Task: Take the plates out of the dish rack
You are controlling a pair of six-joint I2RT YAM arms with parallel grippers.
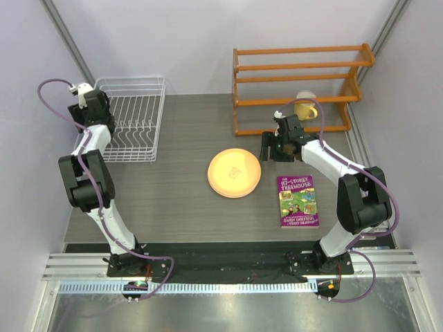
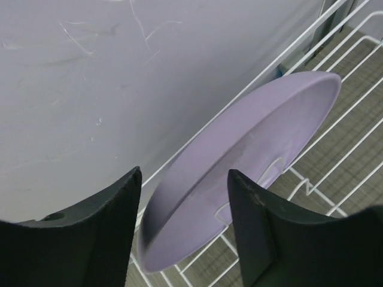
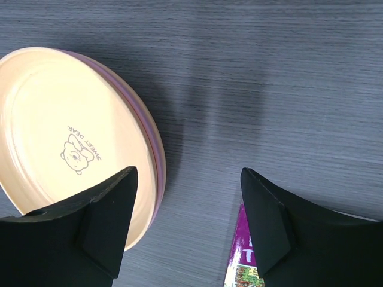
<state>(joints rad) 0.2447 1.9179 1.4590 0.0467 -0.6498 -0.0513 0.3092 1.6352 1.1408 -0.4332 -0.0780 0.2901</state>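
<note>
A lavender plate [image 2: 257,137] stands on edge in the white wire dish rack [image 2: 335,36] against its wall-side rim. My left gripper [image 2: 184,173] straddles the plate's near rim, fingers on either side with gaps showing, so it is open. In the top view that gripper [image 1: 90,104] hangs over the rack's [image 1: 138,117] left end and hides the plate. A stack of plates [image 1: 234,173] lies flat mid-table, an orange-yellow one [image 3: 60,119] on top with a pink rim under it. My right gripper [image 3: 188,170] hovers open and empty over bare table just right of the stack.
A purple book [image 1: 297,200] lies right of the stack, its corner under my right finger [image 3: 245,263]. An orange slatted shelf [image 1: 297,69] stands at the back right with a yellow mug [image 1: 305,108] on it. A wall runs close behind the rack.
</note>
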